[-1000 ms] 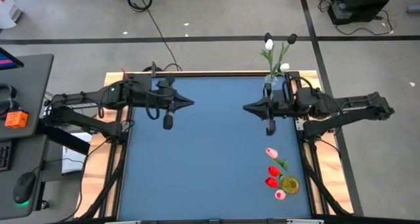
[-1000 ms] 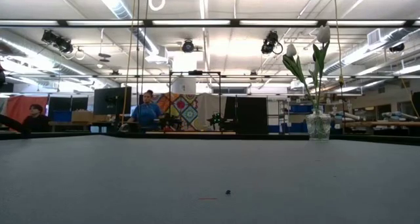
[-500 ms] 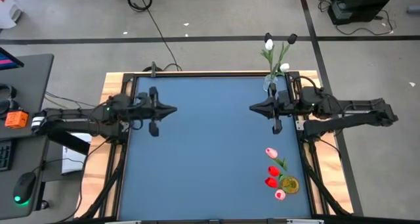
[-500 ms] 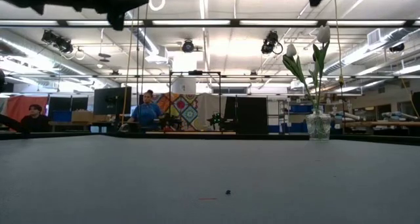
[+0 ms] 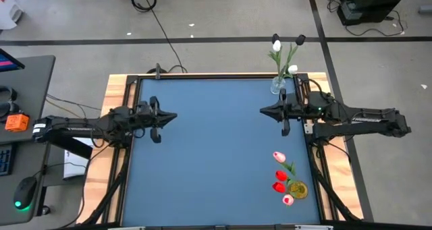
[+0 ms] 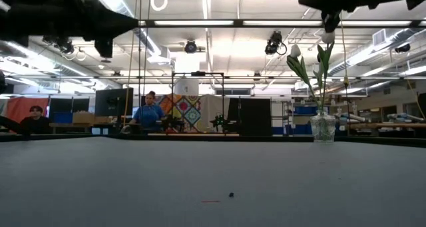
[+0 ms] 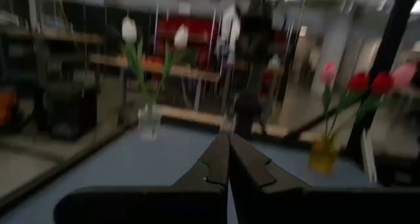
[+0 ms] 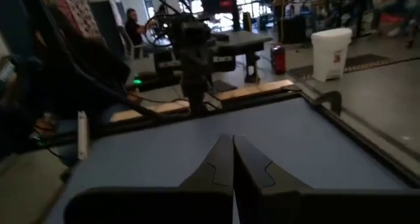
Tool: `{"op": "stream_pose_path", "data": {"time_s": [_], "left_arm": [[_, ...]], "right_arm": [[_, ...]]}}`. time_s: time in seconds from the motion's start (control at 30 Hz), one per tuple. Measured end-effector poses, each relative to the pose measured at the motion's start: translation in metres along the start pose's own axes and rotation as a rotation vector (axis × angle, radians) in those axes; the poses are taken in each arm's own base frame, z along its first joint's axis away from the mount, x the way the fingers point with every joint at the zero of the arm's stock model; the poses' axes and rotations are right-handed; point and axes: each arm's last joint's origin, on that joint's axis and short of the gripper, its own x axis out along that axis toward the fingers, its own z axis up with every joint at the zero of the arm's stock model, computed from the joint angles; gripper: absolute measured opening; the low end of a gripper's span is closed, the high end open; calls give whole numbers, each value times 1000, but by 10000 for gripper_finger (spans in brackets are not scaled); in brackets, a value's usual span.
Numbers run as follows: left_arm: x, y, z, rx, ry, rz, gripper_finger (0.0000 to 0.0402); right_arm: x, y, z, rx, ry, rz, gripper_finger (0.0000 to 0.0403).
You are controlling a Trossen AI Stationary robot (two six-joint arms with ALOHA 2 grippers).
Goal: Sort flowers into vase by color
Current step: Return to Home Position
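Observation:
A clear glass vase (image 5: 277, 87) at the table's far right corner holds white tulips (image 5: 276, 46) and two black ones (image 5: 300, 38), stems standing in it; the low view shows the vase (image 6: 323, 127) too. A yellow vase (image 5: 297, 188) near the right front holds red flowers (image 5: 280, 176) and pink ones (image 5: 279, 157). My left gripper (image 5: 177, 116) hovers shut by the table's left edge, pointing level toward the right. My right gripper (image 5: 261, 110) hovers shut by the right edge, pointing left. Both wrist views show shut fingers, left (image 7: 228, 159) and right (image 8: 233, 159), with nothing between them.
The blue table top (image 5: 216, 156) lies bare between the two arms. A wooden frame (image 5: 118, 85) rims it. Beyond the far edge, people (image 6: 148, 110) sit at desks in the room. A desk with a mouse (image 5: 23, 193) stands left of the table.
Both arms have drawn back and sunk. My left gripper has gone toward the table's left edge and down, rolling a little. My right gripper has gone toward the right edge and slightly down. Both stay shut. The flowers and vases have not moved.

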Motion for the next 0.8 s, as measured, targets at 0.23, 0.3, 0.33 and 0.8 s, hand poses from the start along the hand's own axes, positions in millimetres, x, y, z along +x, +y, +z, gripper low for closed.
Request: {"op": "stream_pose_path", "data": {"time_s": [0.23, 0.3, 0.33, 0.8], "left_arm": [[-17, 3, -19, -18, -87, -18, 10], [-20, 3, -19, -28, -75, -17, 10], [-22, 3, -19, -29, -72, -17, 10], [-41, 5, -23, -3, -25, -13, 10]], "right_arm": [[-11, -6, -23, 22, -49, 62, 2], [-14, -6, -27, 32, -72, 76, 2], [-16, -6, -28, 37, -77, 78, 2], [-31, -15, -62, 71, -106, 99, 0]]}}
